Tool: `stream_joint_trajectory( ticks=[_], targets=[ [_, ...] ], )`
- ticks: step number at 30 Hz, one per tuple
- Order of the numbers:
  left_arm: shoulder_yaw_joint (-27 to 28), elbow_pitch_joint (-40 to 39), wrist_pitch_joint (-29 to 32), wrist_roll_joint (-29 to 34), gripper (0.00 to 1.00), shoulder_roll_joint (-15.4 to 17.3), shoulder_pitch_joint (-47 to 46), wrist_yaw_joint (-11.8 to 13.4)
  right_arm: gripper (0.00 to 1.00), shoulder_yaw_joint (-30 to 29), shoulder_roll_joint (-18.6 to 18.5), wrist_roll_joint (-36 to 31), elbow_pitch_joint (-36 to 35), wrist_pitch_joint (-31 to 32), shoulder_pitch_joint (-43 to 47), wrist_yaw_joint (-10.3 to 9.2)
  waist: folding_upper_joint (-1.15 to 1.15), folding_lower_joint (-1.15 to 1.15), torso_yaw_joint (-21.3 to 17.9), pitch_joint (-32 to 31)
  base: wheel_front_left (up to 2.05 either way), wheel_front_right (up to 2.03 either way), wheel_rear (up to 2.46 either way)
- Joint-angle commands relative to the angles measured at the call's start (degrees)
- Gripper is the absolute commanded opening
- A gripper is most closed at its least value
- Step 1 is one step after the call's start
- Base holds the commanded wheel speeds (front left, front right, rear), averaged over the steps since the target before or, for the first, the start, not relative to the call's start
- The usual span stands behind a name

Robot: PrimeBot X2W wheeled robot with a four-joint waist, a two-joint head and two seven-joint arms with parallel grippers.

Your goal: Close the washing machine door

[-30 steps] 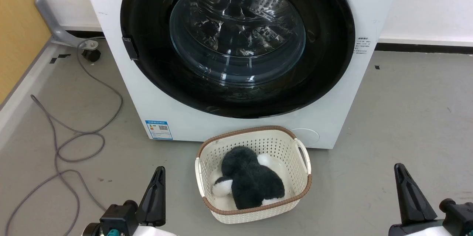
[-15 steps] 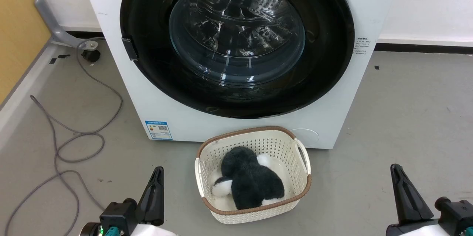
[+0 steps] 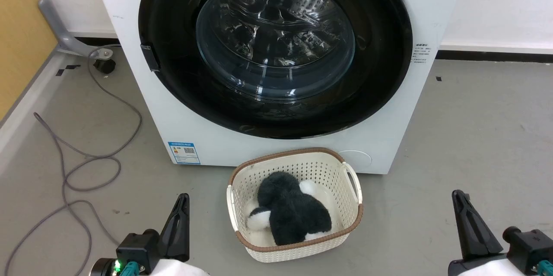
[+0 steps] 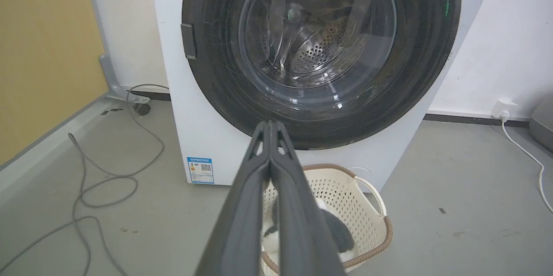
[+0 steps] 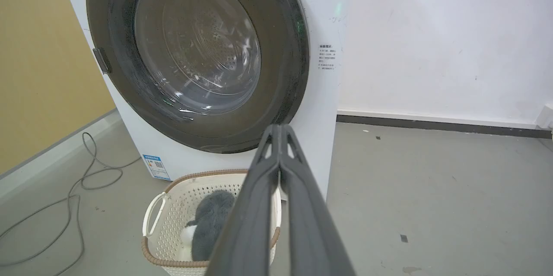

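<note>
The washing machine (image 3: 389, 138) is a big white box straight ahead. Its round black-rimmed door (image 3: 380, 73) stands slightly ajar, and the steel drum shows through the glass window (image 3: 276, 38). The door (image 4: 423, 73) and machine (image 4: 181, 116) also appear in the left wrist view, and the door (image 5: 285, 51) in the right wrist view. My left gripper (image 3: 183, 200) is low at the left, shut on nothing, well short of the machine. My right gripper (image 3: 457, 196) is low at the right, shut and empty. The shut fingertips meet in each wrist view (image 4: 269, 124) (image 5: 281, 128).
A cream perforated basket (image 3: 350, 179) with a black and white plush toy (image 3: 293, 213) sits on the grey floor right before the machine. Grey cables (image 3: 73, 168) loop on the floor at the left. A yellow wall panel (image 3: 21, 30) stands left; a white wall (image 3: 497, 4) lies behind.
The whole head view has shifted slightly left, so the camera moved. Both grippers have drifted a little left in it, the right one more. The door has stayed slightly ajar.
</note>
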Motion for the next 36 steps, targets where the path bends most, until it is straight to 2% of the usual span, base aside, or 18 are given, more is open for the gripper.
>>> stream_joint_trajectory(
  ticks=[1, 36],
  targets=[
    [0.3, -0.3, 0.3, 0.7, 0.0, 0.0, -0.7, 0.2, 0.0, 0.2, 0.3, -0.7, 0.1, 0.5, -0.9, -0.01, 0.0, 0.0, 0.0, 0.0, 0.0, 0.0, 0.0],
    [2.0, -1.8, 4.6, 3.8, 0.0, 0.0, -1.7, 0.6, 0.0, 1.4, 0.8, -3.0, 0.3, 3.9, -2.8, -0.03, 0.0, 0.0, -0.7, -0.1, 0.0, 0.0, 0.0]
  ],
)
